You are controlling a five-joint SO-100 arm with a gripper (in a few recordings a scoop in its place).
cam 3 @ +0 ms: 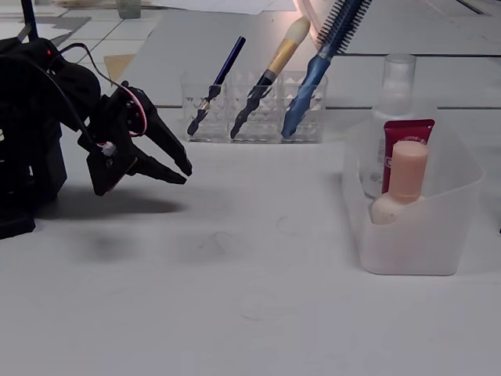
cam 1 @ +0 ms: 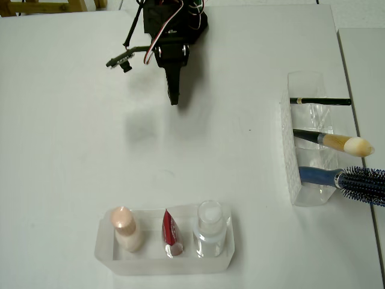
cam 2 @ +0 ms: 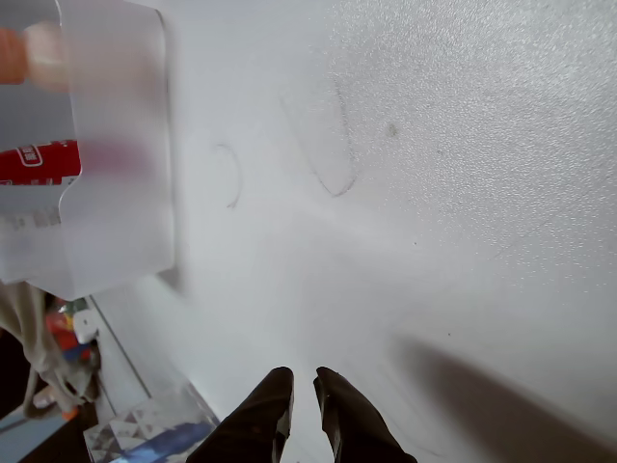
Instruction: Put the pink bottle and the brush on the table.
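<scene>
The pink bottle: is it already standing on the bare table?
No, the pink bottle stands inside the frosted tray, beside the red sachet.

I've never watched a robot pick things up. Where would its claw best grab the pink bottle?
Probably by the narrow cap, from above. The pink bottle stands upright in the frosted tray, whose walls hide its round body, while the cap pokes above the rim. The red sachet stands close alongside, so the claw should come down carefully.

Pink bottle (cam 1: 125, 227): pale peach, capped, upright in the frosted tray's (cam 1: 108, 256) end compartment. Brush (cam 1: 337, 142): black handle, cream bristles, leaning in the clear holder's (cam 1: 289, 156) middle slot. White surface (cam 1: 72, 138).
</scene>
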